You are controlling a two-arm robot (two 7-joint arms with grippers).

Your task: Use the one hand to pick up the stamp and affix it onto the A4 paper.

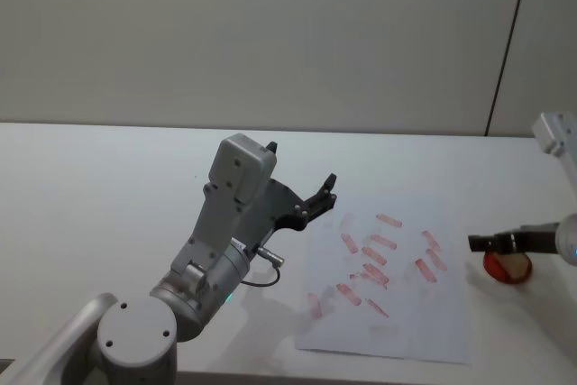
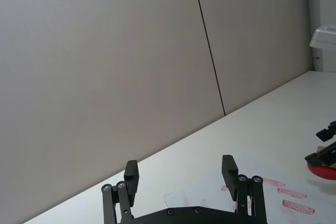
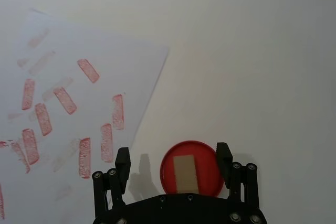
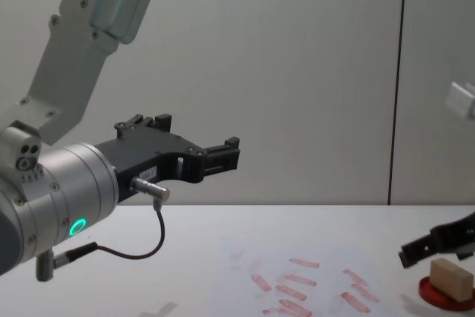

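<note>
The small tan wooden stamp (image 3: 185,174) lies on the flat round red ink pad (image 3: 190,157), at three o'clock of the white print-marked A4 paper (image 1: 397,313). The right wrist view shows the right gripper (image 3: 172,159) spread wide, straddling it untouched; the chest view shows its height. The left gripper (image 2: 181,173) hangs open, raised.

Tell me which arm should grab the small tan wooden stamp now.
Right. Its tool hangs open just above the stamp on the round red ink pad; the left tool is raised off to the paper's left.
</note>
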